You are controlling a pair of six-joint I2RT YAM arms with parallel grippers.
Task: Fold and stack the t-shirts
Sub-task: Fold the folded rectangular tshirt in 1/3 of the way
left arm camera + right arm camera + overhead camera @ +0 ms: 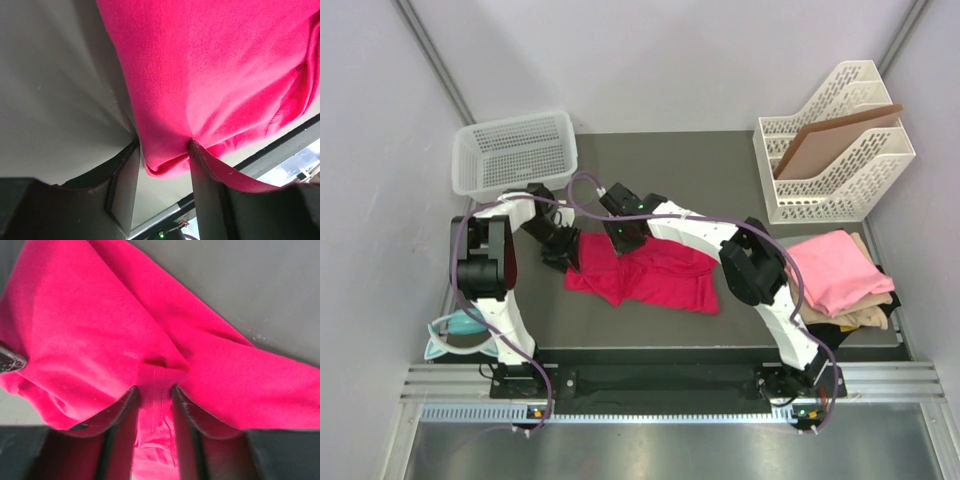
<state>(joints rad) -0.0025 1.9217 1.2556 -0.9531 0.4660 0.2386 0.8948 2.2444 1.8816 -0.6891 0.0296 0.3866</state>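
The crimson-pink t-shirt (650,278) lies crumpled on the dark mat in the middle. My left gripper (563,252) is at its near left corner. In the left wrist view the left gripper (165,152) is part open around a folded edge of the shirt (210,75), and cloth drapes over one finger (207,185). My right gripper (623,236) is at the shirt's far edge. In the right wrist view the right gripper (155,390) is closing on a stitched hem of the shirt (100,340). Light pink (832,268), beige (868,305) and black shirts lie piled at the right.
A white mesh basket (515,150) stands at the back left. A white file rack (835,150) holding a brown board (840,138) stands at the back right. A teal object (455,328) lies beside the left arm's base. The mat's front edge (720,347) is near the arm bases.
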